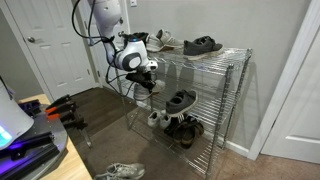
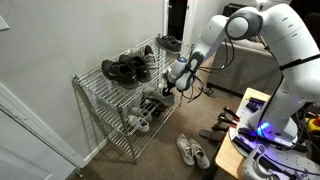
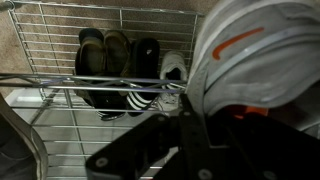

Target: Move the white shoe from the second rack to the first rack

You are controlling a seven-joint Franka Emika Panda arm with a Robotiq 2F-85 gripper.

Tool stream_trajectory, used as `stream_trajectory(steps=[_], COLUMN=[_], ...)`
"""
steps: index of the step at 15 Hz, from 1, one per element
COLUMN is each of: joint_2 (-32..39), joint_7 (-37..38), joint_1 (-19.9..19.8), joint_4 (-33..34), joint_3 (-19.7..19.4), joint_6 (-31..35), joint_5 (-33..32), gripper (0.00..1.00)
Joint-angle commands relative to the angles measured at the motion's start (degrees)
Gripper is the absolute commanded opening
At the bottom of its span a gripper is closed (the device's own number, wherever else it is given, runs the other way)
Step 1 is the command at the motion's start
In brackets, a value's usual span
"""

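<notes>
In the wrist view the white shoe (image 3: 250, 50), grey-shaded with an orange logo, fills the upper right, right against my gripper (image 3: 190, 115), which looks shut on it. In both exterior views my gripper (image 1: 137, 66) (image 2: 178, 78) hangs at the open end of the chrome shelf unit, between its top and middle tiers; the shoe is hard to tell from the gripper there. The first rack (image 1: 228, 55) (image 2: 95, 80) carries black shoes (image 1: 203, 45) and a light grey shoe (image 1: 165, 40). The second rack (image 1: 215, 95) holds a black shoe (image 1: 180, 100).
The lowest tier holds small white shoes (image 1: 155, 118) (image 3: 172, 68) and dark shoes (image 1: 186, 128) (image 3: 105, 60). A pair of white sneakers (image 2: 192, 152) (image 1: 120, 172) lies on the carpet. A table with gear (image 1: 40, 140) stands near the robot. A door (image 1: 60, 50) is behind.
</notes>
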Motion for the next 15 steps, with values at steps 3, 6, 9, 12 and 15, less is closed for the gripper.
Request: stream_trajectory(steps=[3,6,9,12,15], joint_2=[0.1,0.4,1.9,1.4,1.1], joint_7=[-3.5,-8.5,-14.0,-16.5,-17.1], joint_1=[-5.1,-12.4,-23.9,-30.6,-34.1], joint_4=[0.2,-1.1,-2.7,-6.5,-8.3], joint_3=[3.2,10.0,20.0,24.8,26.7], joint_6=[-0.8,1.2,2.3,2.8,2.6], joint_5=[-1.0,-2.6,-4.0,-5.0,-6.5], gripper=[0.06,0.06,0.06,0.06,0.05])
